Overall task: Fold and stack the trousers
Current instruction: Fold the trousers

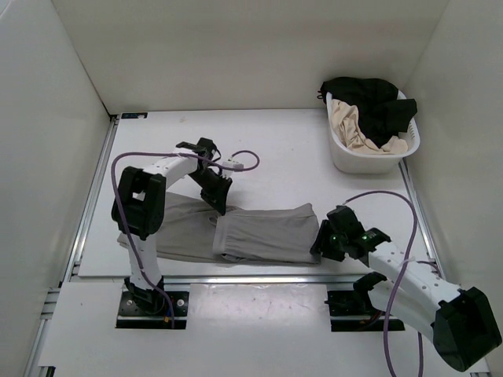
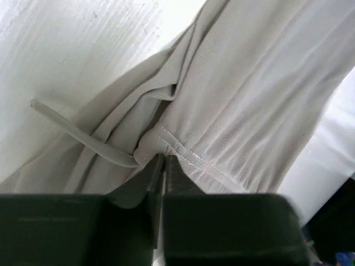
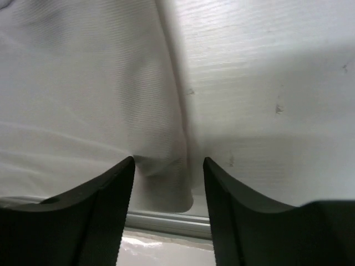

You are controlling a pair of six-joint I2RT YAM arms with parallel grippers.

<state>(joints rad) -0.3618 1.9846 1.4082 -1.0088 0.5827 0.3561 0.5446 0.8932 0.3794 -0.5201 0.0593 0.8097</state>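
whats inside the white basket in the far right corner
The white plastic laundry basket holds a crumpled black garment heaped partly over a beige cream garment. Anything beneath those two, and the basket's floor, is covered.

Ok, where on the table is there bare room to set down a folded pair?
Bare table along the back wall, left of the basket, and between the basket and the trousers. Crowded along the near edge: trousers, left claw and right claw there.
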